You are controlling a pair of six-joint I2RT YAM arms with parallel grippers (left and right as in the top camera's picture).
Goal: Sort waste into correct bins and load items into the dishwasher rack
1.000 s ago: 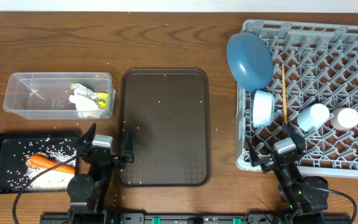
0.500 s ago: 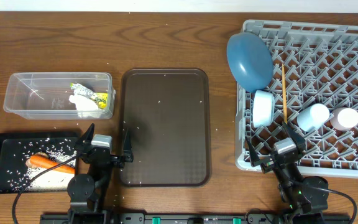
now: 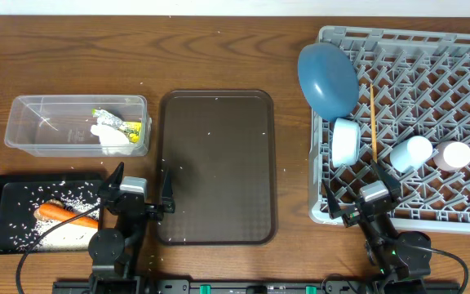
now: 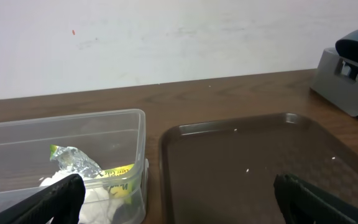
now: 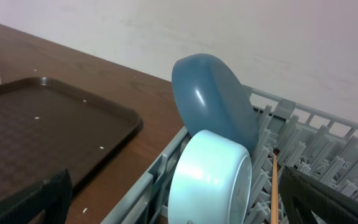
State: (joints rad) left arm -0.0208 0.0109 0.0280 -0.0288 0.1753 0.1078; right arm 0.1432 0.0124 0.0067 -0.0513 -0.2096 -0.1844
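The grey dishwasher rack (image 3: pixel 431 49) at the right holds the blue plate (image 3: pixel 326 78) on edge, the white bowl (image 3: pixel 345 141), a chopstick (image 3: pixel 374 122), the light blue cup (image 3: pixel 411 153) and the pink cup (image 3: pixel 454 155). The clear tub (image 3: pixel 51 122) holds the white tissue (image 3: pixel 113 137) and the yellow-green wrapper (image 3: pixel 121 126). The black tray (image 3: pixel 6 208) holds the carrot (image 3: pixel 59 213) and rice grains (image 3: pixel 72 198). My left gripper (image 3: pixel 141 192) is open and empty near the table's front edge. My right gripper (image 3: pixel 364 196) is open and empty at the rack's front-left corner.
A dark brown serving tray (image 3: pixel 216 163) with a few rice grains on it lies in the middle. Loose grains dot the wooden table (image 3: pixel 219 57). In the right wrist view the bowl (image 5: pixel 213 177) and plate (image 5: pixel 213 99) stand close ahead.
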